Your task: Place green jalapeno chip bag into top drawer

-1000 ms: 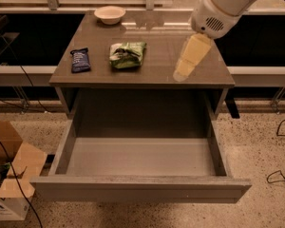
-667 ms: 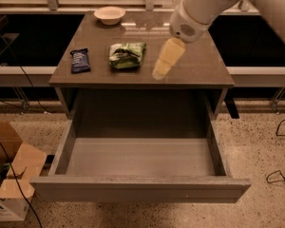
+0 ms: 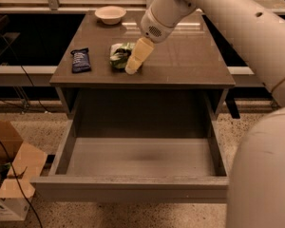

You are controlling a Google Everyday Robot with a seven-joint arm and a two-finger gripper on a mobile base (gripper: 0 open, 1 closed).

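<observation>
Fingers [image 3: 139,55] of the gripper [image 3: 132,70] sit wide open but look like one cream wedge, gripping nothing. The tip is low over the table [image 3: 190,65] and hides the right edge of the green chip bag [image 3: 118,56]; contact unclear. The bag lies on the tabletop beside a blue packet [image 3: 80,61]. The drawer [image 3: 133,188] is pulled out below.

Glossy brown surface [image 3: 185,61]; green jalapeno chip bag [image 3: 118,56] of crinkled foil, with the matt cream claw [image 3: 133,66] at its right edge; top drawer [image 3: 142,158] smooth, matt grey.
</observation>
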